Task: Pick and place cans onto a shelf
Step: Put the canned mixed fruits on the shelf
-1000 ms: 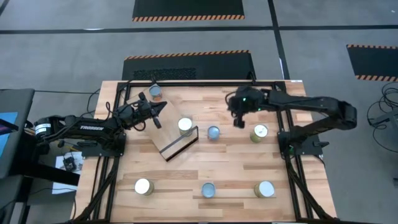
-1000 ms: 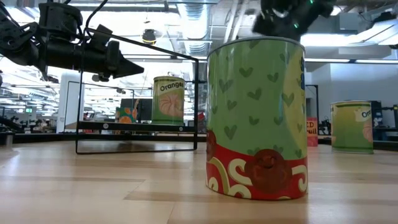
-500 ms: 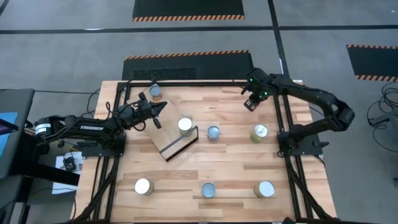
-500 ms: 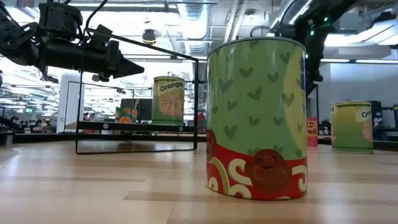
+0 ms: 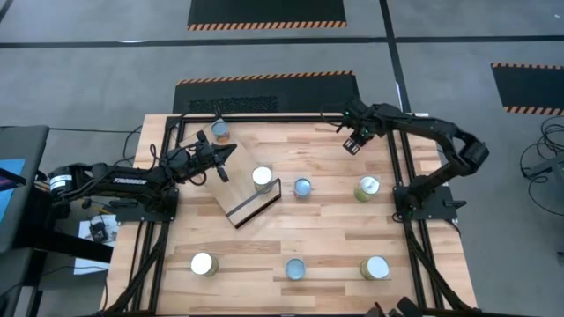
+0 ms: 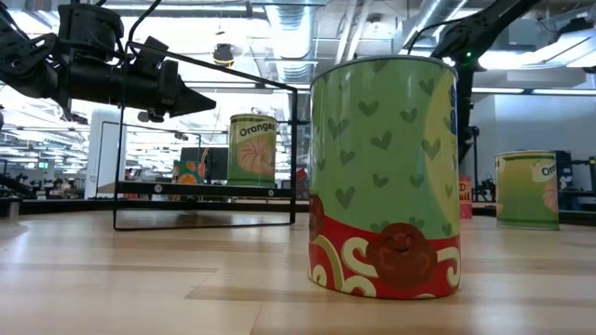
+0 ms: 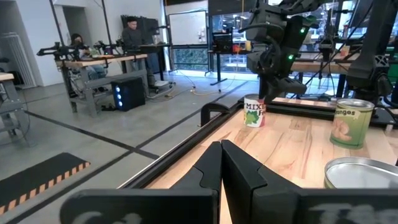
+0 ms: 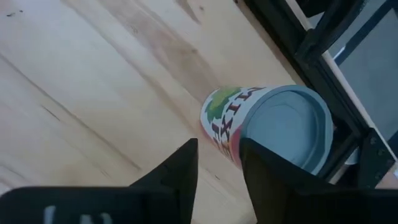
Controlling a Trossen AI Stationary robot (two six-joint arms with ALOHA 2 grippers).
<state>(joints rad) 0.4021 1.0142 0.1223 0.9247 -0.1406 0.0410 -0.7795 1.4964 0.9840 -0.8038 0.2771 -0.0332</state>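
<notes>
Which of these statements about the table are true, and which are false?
1. Two cans stand on the shelf. True.
2. The left gripper holds a can. False: it is shut and empty, in the air beside the shelf.
3. The right gripper is open above a red-labelled can close to the table's far edge. True.
4. No cans stand along the table's near edge. False: three cans stand there in a row.
</notes>
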